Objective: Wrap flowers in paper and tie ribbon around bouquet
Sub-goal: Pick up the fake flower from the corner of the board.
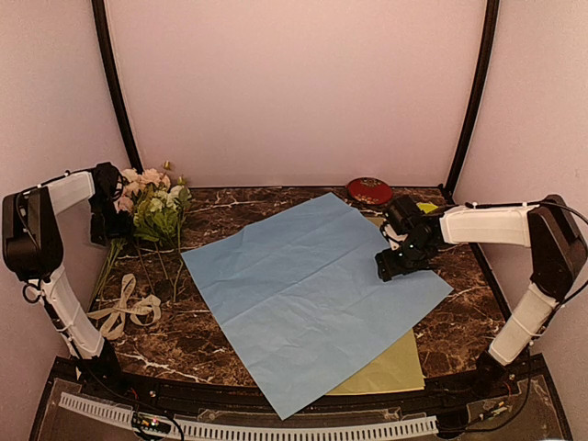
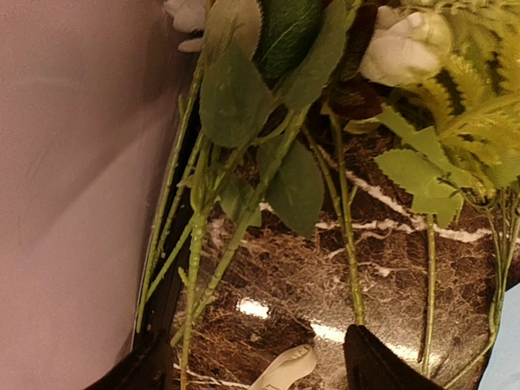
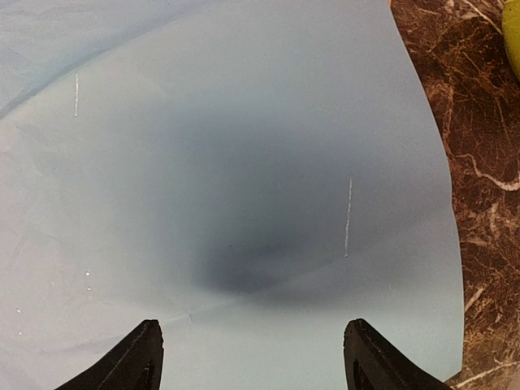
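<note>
Paper (image 1: 303, 294) flat mid-table (image 1: 464, 322), light face up; right gripper (image 1: 401, 266) hangs over its 3 o'clock corner, jaws wide, empty. Flowers (image 1: 152, 207) at 10 o'clock; left gripper (image 1: 107, 219) at their 9 o'clock side, jaws spread, nothing gripped.

Yellow-green sheet (image 1: 390, 367) mostly hidden under paper (image 1: 303, 285). Ribbon (image 1: 138, 312) cream, in loose loops. Flowers (image 2: 236, 97) cut off at top edge, left wrist view.
</note>
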